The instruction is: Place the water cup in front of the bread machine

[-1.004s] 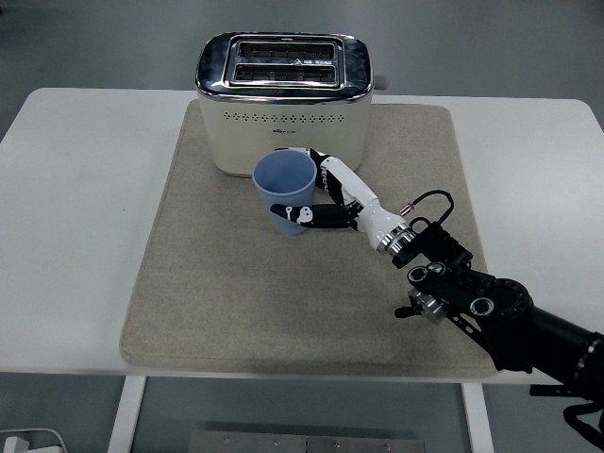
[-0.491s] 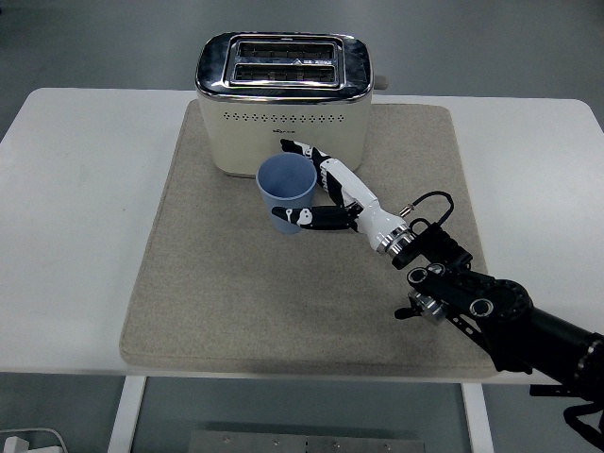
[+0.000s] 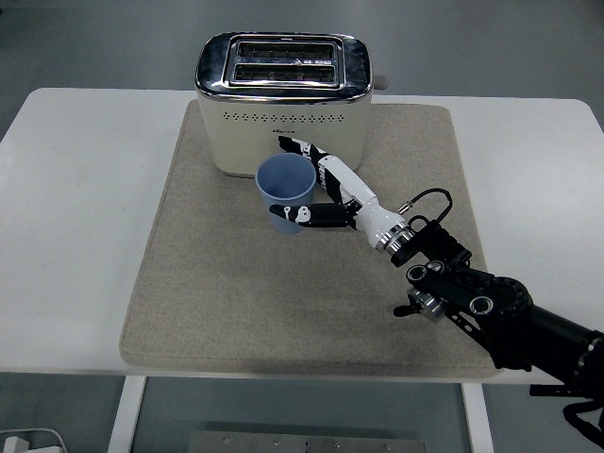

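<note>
My white table carries a beige felt mat at its centre. Grey floor lies beyond the far edge; white table legs show below the near edge.

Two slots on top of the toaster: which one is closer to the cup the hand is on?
The front slot, the one toward the robot. It lies nearer the blue cup by the right hand; the back slot sits beyond it.
</note>
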{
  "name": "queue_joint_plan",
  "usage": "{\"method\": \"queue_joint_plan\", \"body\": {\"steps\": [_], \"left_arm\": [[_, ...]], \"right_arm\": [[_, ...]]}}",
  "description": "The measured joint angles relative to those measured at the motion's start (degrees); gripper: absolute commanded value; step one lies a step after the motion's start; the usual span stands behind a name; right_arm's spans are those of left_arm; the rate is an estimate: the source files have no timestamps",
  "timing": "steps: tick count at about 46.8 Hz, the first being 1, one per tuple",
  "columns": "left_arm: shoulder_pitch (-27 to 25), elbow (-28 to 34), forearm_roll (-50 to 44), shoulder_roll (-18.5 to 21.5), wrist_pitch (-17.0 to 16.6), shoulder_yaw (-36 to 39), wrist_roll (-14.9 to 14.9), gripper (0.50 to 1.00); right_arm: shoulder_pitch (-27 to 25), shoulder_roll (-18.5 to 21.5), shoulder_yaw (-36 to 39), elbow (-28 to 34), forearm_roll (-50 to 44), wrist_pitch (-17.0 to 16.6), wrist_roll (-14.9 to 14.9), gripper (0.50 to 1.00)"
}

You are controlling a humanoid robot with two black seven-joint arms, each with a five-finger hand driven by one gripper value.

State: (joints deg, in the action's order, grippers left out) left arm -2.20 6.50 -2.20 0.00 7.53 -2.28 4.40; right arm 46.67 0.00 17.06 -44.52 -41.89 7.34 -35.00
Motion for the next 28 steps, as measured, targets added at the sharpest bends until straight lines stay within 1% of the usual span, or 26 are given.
{"method": "queue_joint_plan", "body": {"steps": [10,24,28], "left_arm": [[0.0,0.0,0.0,0.0,0.0,0.0,0.0,1.0],[0.0,0.0,0.0,0.0,0.0,0.0,0.0,1.0],[0.0,0.0,0.0,0.0,-0.1,0.0,0.0,1.0]], "right_arm": [[-0.3,-0.6,-0.1,-0.8,0.1,-0.3,0.0,0.936],[-0.7,-7.2,0.0,-0.9,0.5,-0.3,0.0,0.936],[-0.9,-9.6,0.2,-2.0,0.6,-0.3,0.0,0.936]]}}
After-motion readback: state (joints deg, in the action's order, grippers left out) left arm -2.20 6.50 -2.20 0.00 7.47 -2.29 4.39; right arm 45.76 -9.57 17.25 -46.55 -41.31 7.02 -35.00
